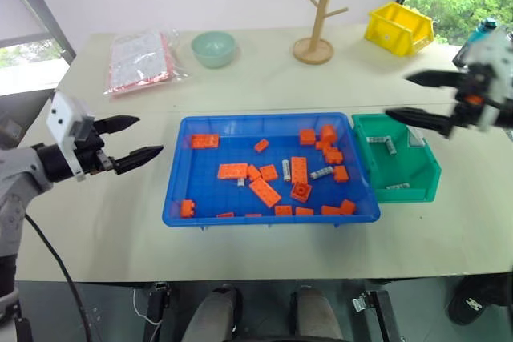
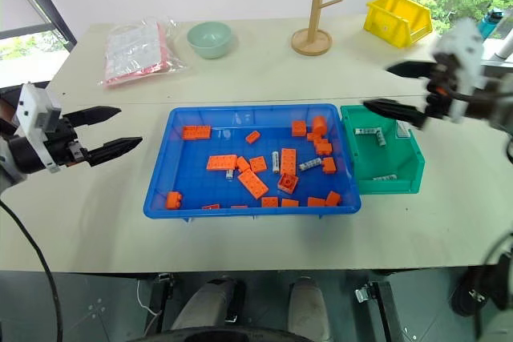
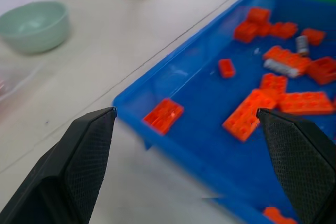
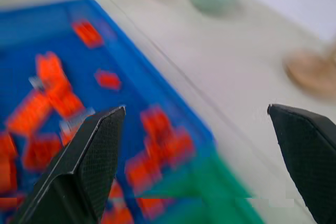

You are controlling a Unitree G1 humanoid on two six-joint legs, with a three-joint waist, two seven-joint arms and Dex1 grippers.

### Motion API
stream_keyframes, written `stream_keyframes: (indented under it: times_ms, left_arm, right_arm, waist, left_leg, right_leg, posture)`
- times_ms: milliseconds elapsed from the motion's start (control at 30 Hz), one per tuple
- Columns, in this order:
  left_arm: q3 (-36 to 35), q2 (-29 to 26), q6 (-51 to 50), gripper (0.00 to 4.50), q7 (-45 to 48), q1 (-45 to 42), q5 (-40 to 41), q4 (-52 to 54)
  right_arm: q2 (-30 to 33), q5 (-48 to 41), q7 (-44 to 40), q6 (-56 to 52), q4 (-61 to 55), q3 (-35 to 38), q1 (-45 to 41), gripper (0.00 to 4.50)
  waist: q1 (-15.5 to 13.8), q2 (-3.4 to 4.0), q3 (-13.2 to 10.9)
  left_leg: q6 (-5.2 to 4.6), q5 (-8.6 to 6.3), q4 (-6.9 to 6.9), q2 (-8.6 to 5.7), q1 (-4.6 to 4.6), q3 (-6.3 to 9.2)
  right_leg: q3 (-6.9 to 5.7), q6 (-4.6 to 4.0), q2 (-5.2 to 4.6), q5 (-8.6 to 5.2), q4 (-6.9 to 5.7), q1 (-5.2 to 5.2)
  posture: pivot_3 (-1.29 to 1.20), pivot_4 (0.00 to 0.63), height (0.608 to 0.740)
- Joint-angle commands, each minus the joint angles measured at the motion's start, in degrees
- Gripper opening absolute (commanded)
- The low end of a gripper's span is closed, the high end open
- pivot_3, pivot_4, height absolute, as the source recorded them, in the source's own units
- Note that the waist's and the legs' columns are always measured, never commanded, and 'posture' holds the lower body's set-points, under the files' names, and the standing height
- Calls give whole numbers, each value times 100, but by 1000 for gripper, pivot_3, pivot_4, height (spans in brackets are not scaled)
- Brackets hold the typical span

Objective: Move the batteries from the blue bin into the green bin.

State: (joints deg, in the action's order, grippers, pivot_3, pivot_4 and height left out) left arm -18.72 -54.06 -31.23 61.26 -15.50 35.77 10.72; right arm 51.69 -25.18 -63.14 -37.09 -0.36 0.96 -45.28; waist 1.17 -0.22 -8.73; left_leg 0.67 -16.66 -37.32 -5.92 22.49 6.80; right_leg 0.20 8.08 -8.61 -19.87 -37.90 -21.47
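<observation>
Table [image 1: 120, 222], blue bin [image 1: 178, 190], green bin [image 1: 417, 186]

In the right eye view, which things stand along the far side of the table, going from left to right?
Plastic bag → mint bowl → wooden mug tree → yellow bin.

Blue bin [image 1: 180, 190]; green bin [image 1: 421, 174]; orange bricks [image 1: 232, 171]; silver-grey batteries [image 1: 321, 173]; yellow bin [image 1: 398, 28].

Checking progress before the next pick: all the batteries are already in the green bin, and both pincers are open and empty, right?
Not all. The right eye view shows batteries still lying in the blue bin among the bricks; only some are in the green bin. Left pincer and right pincer are open and empty.
</observation>
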Motion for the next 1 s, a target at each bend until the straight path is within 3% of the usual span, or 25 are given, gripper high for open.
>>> stream_keyframes:
  times_ms: [33,233,400,533,833,933,1000]
  left_arm:
    - [238,-171,-21,4500,397,-187,85,99]
    - [574,-272,89,4500,856,-405,-14,67]
    - [635,-294,196,4500,956,-433,-100,23]
    - [646,-259,221,4500,976,-414,-144,-14]
    - [662,-214,269,4500,878,-456,-203,-45]
    - [657,-209,256,4500,831,-480,-190,-34]
    - [651,-203,254,4500,797,-490,-183,-30]
  right_arm:
    - [-629,447,287,-247,-240,-948,-522,4461]
    - [-1791,1190,430,-284,134,-2297,-1041,4461]
    - [-2695,1712,644,-219,594,-3027,-1146,4461]
    - [-3296,1942,781,-98,989,-3217,-1094,4461]
    - [-3755,2314,876,268,1639,-3276,-1081,4461]
    - [-3878,2409,946,387,1879,-3223,-1090,3624]
    - [-3935,2448,938,441,1950,-3203,-1097,2568]
  waist:
    - [-11,-3,-2]
    - [50,-5,-3]
    - [151,-6,-3]
    - [244,-6,-3]
    - [297,-6,-3]
    - [299,-6,-3]
    - [300,-6,-3]
  left_leg:
    - [0,0,1,-1,2,1]
    - [2,1,-72,-14,111,42]
    - [5,3,-71,-23,113,68]
    - [8,4,-73,-24,111,75]
    - [11,6,-75,-32,111,101]
    - [12,7,-75,-32,111,101]
    - [12,7,-75,-32,111,101]
  right_leg:
    - [0,0,-1,0,-4,-4]
    - [-30,-1,-2,1,-53,-100]
    - [-42,-2,-3,2,-74,-94]
    - [-43,-2,-3,1,-121,-108]
    - [-43,-2,0,2,-127,-106]
    - [-43,-3,1,2,-129,-107]
    - [-43,-2,1,2,-130,-107]
  posture:
    - [0,150,719]
    - [0,150,719]
    - [0,150,719]
    - [0,150,719]
    - [0,150,719]
    - [0,150,719]
    - [0,150,719]
